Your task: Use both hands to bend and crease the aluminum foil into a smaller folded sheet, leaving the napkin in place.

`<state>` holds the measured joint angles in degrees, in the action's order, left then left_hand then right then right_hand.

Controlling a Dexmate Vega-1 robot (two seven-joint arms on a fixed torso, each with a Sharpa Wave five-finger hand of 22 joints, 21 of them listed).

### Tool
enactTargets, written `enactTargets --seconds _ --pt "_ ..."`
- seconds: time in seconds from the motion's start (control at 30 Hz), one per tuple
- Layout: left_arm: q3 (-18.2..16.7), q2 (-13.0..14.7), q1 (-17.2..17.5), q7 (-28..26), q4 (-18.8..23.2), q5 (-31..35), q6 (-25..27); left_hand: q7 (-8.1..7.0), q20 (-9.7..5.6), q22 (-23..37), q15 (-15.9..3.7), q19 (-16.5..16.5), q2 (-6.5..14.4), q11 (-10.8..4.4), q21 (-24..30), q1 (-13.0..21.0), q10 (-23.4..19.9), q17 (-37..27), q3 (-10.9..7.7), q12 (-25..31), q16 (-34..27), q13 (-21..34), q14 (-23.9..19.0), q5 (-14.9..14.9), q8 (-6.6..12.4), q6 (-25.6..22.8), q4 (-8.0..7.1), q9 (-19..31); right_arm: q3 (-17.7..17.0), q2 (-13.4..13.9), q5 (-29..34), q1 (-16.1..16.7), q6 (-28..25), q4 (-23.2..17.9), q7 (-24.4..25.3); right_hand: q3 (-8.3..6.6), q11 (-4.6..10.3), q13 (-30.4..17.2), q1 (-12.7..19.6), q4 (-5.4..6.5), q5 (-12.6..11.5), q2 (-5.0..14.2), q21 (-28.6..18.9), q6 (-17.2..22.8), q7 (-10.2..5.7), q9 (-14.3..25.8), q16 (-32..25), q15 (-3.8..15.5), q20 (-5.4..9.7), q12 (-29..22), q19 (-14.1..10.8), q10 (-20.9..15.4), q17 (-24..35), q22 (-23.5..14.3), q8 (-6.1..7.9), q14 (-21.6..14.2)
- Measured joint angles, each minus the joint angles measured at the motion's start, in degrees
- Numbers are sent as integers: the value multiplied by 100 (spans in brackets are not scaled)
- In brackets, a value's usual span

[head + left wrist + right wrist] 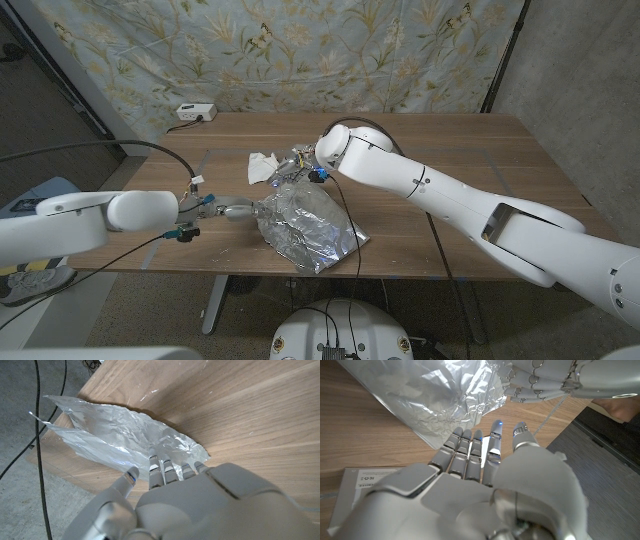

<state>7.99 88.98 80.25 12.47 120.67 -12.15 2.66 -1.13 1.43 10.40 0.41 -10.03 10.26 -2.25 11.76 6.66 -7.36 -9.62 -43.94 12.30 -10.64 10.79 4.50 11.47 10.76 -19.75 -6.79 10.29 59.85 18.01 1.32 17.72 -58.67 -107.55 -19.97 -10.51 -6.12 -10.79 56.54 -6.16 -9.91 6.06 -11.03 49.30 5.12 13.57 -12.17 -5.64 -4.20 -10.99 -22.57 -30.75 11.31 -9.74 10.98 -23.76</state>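
Note:
A crinkled sheet of aluminum foil lies near the table's front edge, with its near corner over that edge. In the left wrist view the foil spreads out ahead of my left hand. My left hand reaches in from the left with fingers stretched out, fingertips at the foil's edge and the thumb apart. My right hand hovers at the foil's far edge, beside the white crumpled napkin. Its fingers are straight and hold nothing, short of the foil.
A white box with a cable sits at the table's far left edge. Black cables run along my left arm. A flat pale rectangle lies on the wood by my right hand. A patterned curtain hangs behind the table.

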Motion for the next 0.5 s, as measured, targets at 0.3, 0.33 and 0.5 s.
enactTargets --seconds 0.3,0.33,0.5 --pt "-535 -93 337 245 0 -66 37 0 0 0 29 0 30 0 44 30 0 0 25 0 0 0 -34 0 0 0 25 0 -107 95 -21 25 31 -13 -1 0 -32 0 -22 0 0 22 0 -52 52 0 0 0 -31 0 31 31 0 0 0 0" --pt "-535 -93 337 320 0 -37 64 0 0 0 10 0 30 0 44 30 0 0 25 0 0 0 -54 0 0 0 25 0 -108 95 -21 25 31 -13 -1 0 -60 0 -22 0 -13 22 0 -60 61 -15 0 0 -31 0 32 25 0 0 0 0" --pt "-931 -467 534 738 13 226 201 0 21 0 0 21 30 0 44 30 0 0 25 0 0 0 -63 0 0 0 24 0 -169 120 -70 32 88 18 -1 0 -72 0 -22 0 -27 22 0 -60 61 -28 0 1 -31 0 31 30 0 0 0 -1"
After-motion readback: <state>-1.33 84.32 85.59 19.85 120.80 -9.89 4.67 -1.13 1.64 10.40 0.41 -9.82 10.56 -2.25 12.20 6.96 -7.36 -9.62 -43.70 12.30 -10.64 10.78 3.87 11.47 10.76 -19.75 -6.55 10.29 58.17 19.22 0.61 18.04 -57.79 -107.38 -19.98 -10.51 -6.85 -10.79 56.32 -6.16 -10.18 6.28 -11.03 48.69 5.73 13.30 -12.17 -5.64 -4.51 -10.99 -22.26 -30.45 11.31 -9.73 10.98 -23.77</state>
